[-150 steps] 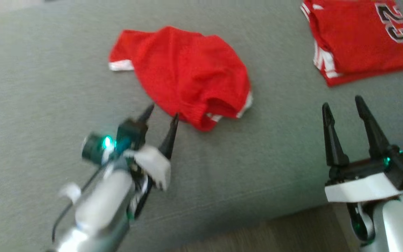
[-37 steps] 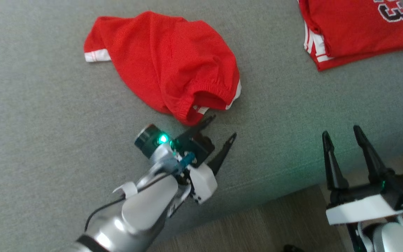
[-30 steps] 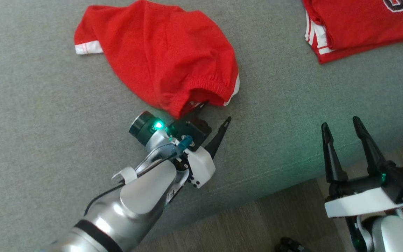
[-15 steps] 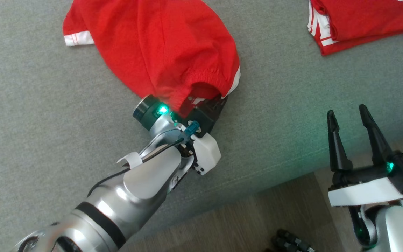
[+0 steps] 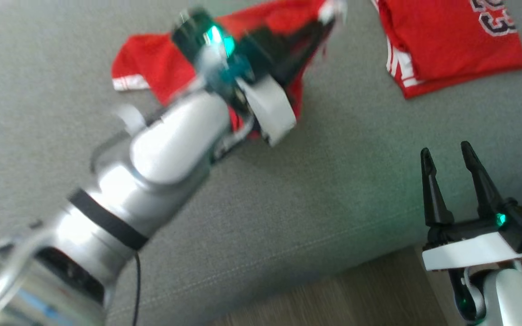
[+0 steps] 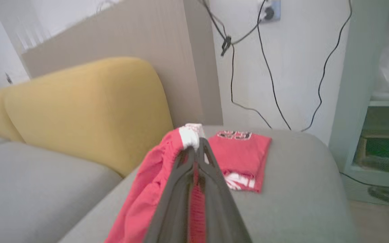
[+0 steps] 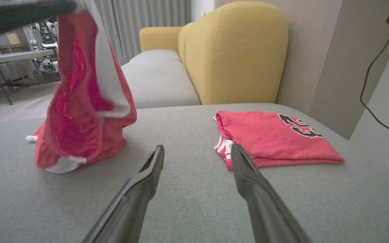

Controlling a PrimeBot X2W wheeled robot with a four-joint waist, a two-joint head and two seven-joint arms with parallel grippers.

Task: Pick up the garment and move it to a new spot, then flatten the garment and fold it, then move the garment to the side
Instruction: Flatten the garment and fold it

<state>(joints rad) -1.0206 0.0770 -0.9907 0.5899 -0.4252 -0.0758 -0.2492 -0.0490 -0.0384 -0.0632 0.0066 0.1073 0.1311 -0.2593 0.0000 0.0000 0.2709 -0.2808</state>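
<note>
The garment (image 5: 152, 77) is a pair of red shorts with white trim on the grey sofa seat (image 5: 333, 181). My left gripper (image 5: 322, 29) is shut on its edge and holds that part up off the seat, blurred in the head view. In the left wrist view the red cloth (image 6: 147, 189) is pinched between the closed fingers at the left gripper (image 6: 198, 148), white trim at the tips. The right wrist view shows the garment (image 7: 83, 111) hanging, its lower end on the seat. My right gripper (image 5: 447, 156) (image 7: 198, 150) stands open and empty near the seat's front edge.
A folded red jersey (image 5: 447, 45) (image 7: 275, 138) (image 6: 241, 155) with black numbers lies at the seat's far right. Yellow backrest cushions (image 7: 235, 50) (image 6: 89, 108) stand behind. Cables (image 6: 268, 67) hang on the wall. Wooden floor (image 5: 333, 299) lies past the seat's front edge.
My left gripper closed on the shorts' near edge and swung up and away, lifting the cloth off the seat. The right gripper stayed open in place. The head camera shifted.
</note>
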